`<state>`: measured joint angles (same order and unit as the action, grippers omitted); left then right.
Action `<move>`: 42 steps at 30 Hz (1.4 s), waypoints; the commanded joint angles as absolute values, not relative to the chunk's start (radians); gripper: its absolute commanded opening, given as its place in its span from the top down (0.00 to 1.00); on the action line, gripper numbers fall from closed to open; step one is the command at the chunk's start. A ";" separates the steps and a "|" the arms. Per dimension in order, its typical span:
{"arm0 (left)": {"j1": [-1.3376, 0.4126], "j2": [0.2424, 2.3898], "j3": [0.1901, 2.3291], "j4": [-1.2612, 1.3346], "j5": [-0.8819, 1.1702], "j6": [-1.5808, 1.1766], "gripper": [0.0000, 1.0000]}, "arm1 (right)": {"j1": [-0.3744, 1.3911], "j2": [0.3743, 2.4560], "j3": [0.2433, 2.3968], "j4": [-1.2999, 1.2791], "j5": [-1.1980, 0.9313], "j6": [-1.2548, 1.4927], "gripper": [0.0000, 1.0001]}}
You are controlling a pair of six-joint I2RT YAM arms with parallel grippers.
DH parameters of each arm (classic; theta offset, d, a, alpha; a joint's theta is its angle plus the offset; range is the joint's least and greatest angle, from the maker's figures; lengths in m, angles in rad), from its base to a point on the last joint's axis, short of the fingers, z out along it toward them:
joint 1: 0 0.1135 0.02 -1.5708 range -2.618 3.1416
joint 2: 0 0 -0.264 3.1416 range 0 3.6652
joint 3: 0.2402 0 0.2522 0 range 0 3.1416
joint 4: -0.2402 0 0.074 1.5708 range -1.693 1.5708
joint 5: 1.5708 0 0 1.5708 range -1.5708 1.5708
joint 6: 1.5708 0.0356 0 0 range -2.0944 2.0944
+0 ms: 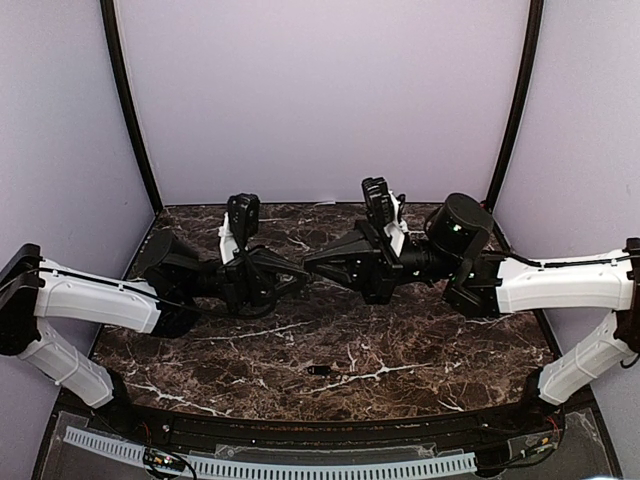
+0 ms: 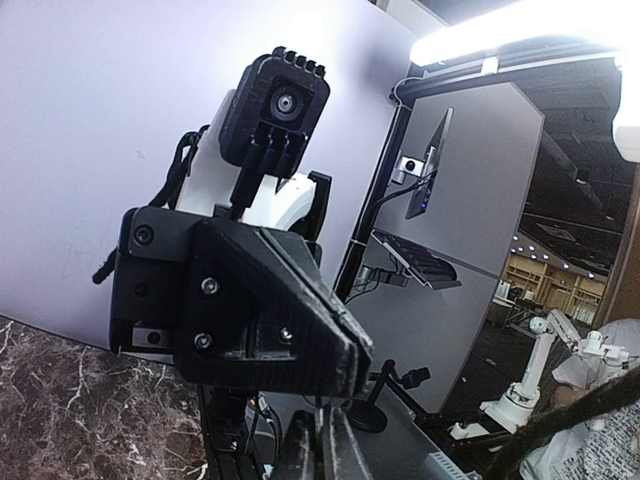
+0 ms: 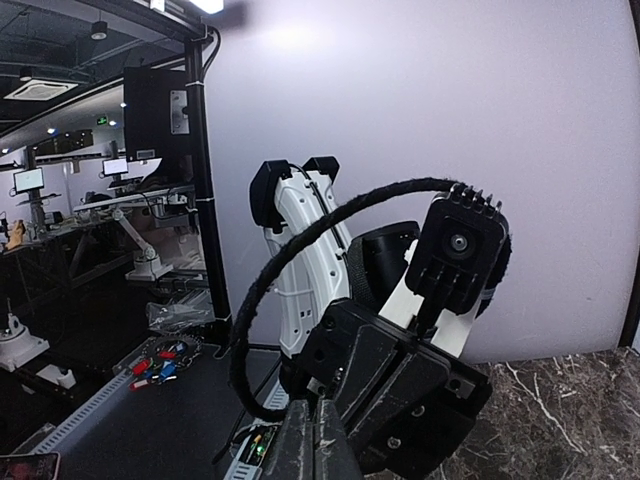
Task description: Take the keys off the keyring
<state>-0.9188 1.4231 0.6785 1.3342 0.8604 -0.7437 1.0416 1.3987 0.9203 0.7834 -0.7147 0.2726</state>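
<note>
My left gripper (image 1: 298,270) and right gripper (image 1: 312,262) meet tip to tip in the air above the middle of the marble table (image 1: 420,350). Both have their fingers pressed together. In the left wrist view my own fingers (image 2: 310,450) are shut just below the right gripper's tip (image 2: 352,368). A thin dark sliver (image 2: 317,405) runs between them; it looks like the keyring seen edge-on. In the right wrist view my shut gripper (image 3: 318,440) touches the left gripper (image 3: 320,388). One small dark key (image 1: 322,370) lies on the table near the front.
Black frame posts (image 1: 130,110) and lilac walls enclose the table on three sides. A white cable chain (image 1: 270,466) runs along the front edge. A black braided cable (image 3: 270,270) loops beside the left arm.
</note>
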 commanded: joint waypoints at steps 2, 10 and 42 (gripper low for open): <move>-0.922 1.371 0.644 1.341 0.851 -0.740 1.00 | 0.979 1.339 0.900 0.808 -0.801 0.280 1.00; -0.922 1.361 0.641 1.312 0.845 -0.763 1.00 | 0.956 1.328 1.013 0.375 -0.950 -0.013 1.00; -0.897 1.296 0.676 0.965 0.851 -0.796 1.00 | 1.137 1.237 0.975 -0.080 -0.181 -0.649 0.64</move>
